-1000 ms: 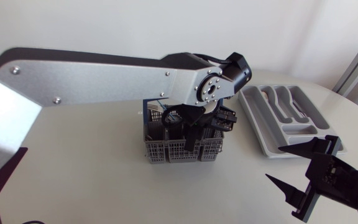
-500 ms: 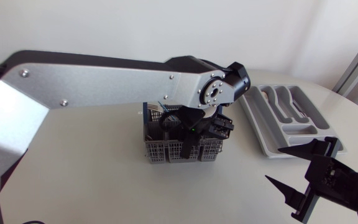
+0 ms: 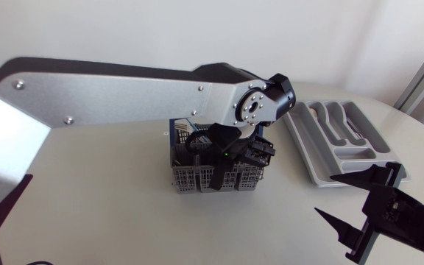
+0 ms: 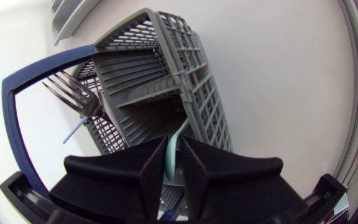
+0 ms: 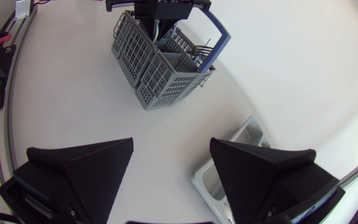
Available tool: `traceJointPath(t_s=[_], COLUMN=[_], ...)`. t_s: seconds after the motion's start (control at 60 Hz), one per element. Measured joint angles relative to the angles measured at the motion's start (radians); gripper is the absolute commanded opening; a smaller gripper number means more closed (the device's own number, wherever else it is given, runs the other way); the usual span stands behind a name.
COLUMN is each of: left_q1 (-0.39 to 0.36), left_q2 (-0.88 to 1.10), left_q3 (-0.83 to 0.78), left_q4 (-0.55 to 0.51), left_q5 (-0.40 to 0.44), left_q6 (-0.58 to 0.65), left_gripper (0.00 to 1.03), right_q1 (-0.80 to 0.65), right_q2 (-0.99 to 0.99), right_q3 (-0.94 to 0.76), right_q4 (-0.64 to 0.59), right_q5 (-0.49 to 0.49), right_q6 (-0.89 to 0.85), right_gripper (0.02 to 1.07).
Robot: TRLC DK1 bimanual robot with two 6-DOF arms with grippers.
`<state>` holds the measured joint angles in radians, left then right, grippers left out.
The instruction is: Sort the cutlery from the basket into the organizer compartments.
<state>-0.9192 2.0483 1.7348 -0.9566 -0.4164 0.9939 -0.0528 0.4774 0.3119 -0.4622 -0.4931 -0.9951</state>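
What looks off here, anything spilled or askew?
Nothing stands out. The basket stands upright on the table, the organizer lies flat to its side, and nothing has spilled. The left gripper is inside the basket, shut on a pale green handle; a fork stands tines up nearby. The right gripper is open, clear of both.

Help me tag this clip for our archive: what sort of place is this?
Likely a robotics lab bench, not a kitchen: a white table, a silver-grey robot arm over a cutlery basket, and an organizer tray beside it.
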Motion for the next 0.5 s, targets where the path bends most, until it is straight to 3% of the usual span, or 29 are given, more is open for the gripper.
traceJointPath(t_s=[0.183, 0.5], left_q1=[0.0, 0.0], left_q2=[-0.014, -0.053], left_q3=[0.0, 0.0], left_q4=[-0.003, -0.005], left_q5=[0.0, 0.0], left_q6=[-0.004, -0.004], left_gripper=[0.03, 0.03], right_q1=[0.0, 0.026], right_q2=[-0.01, -0.031], right_q3=[0.0, 0.0], right_q4=[-0.009, -0.033], right_q5=[0.004, 0.028], right_q6=[0.0, 0.0], right_gripper=[0.91, 0.91])
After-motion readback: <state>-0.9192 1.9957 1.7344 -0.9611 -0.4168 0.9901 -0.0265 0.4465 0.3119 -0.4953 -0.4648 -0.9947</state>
